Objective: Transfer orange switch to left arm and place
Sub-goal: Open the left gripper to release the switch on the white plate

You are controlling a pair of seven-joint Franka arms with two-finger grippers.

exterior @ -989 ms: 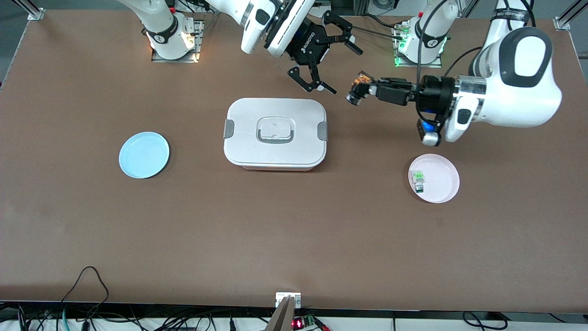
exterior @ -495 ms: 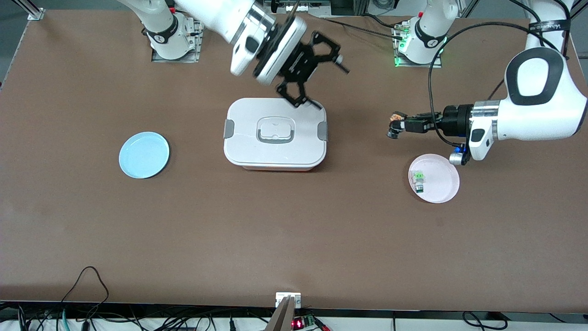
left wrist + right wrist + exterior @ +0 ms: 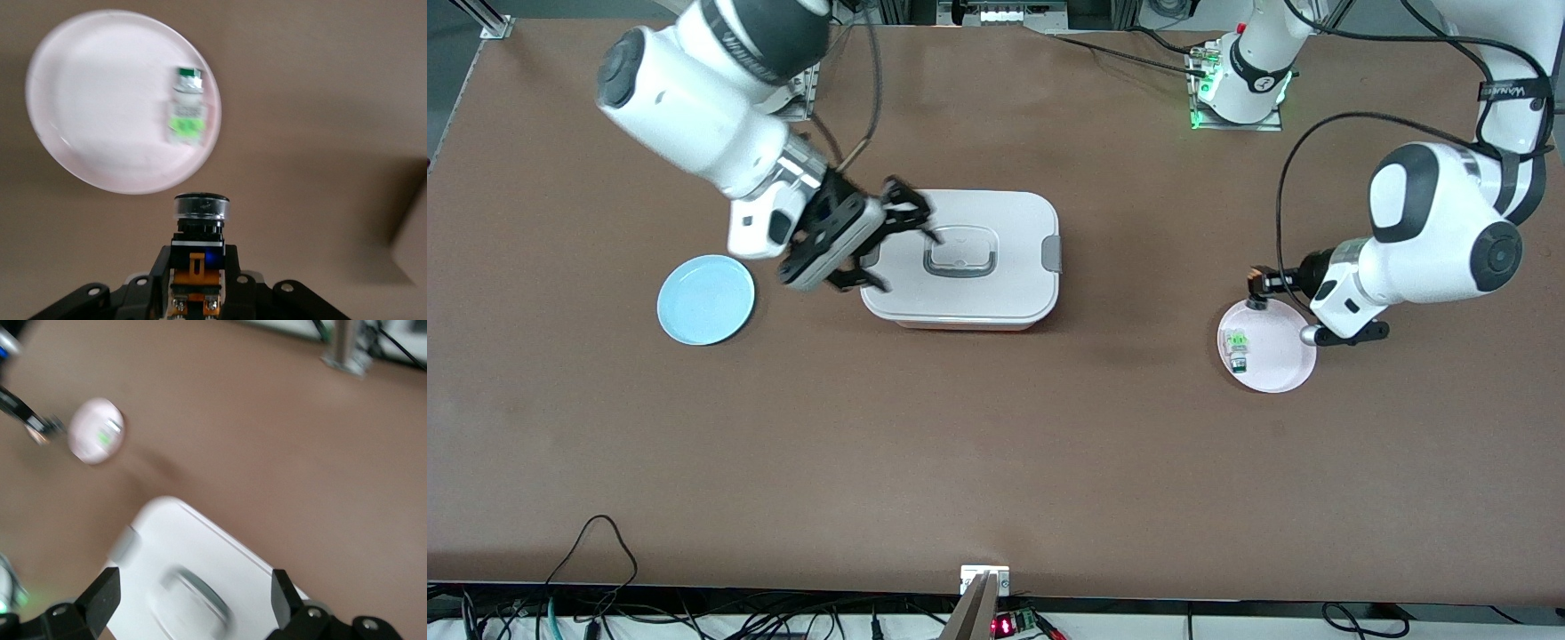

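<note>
Left wrist view shows the orange switch pinched by its blocky body at bottom centre of the frame between the closed fingers of the left gripper, its round cap jutting toward the pink plate at upper left, where a green-and-white component lies. Small, rigid and probably light, it likely tolerates a firm squeeze on the flat body sides, while the smooth round cap looks slippery. Front view puts the right gripper, spread wide and empty, over the box at centre frame.
</note>
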